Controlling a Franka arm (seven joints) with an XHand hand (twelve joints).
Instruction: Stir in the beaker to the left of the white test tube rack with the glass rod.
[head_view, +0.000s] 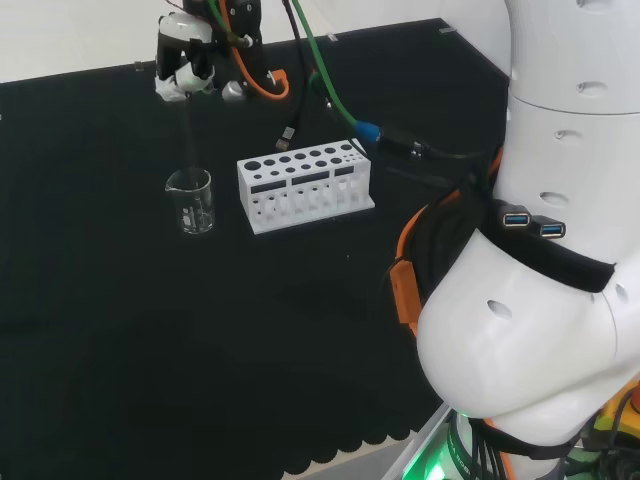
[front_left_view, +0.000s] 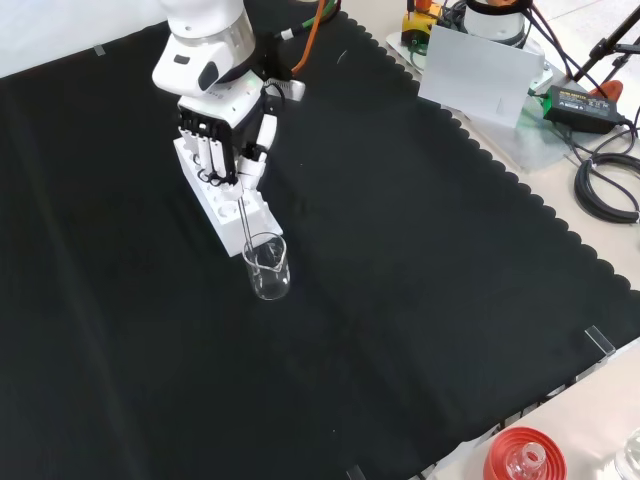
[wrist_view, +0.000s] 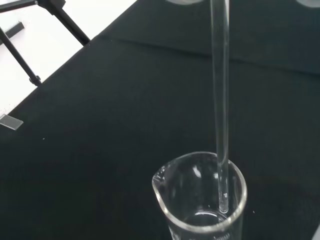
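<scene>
The black and white hand (head_view: 183, 62) is seen above the small clear glass beaker (head_view: 190, 202), its fingers (front_left_view: 214, 155) curled round the top of the thin clear glass rod (wrist_view: 220, 100). The rod hangs upright, its lower end inside the beaker near the wall; contact with the bottom cannot be made out. In the head view the beaker stands on the black cloth surface (head_view: 120, 350) just left of the white test tube rack (head_view: 305, 187). In the front view the rack is partly hidden behind the hand.
</scene>
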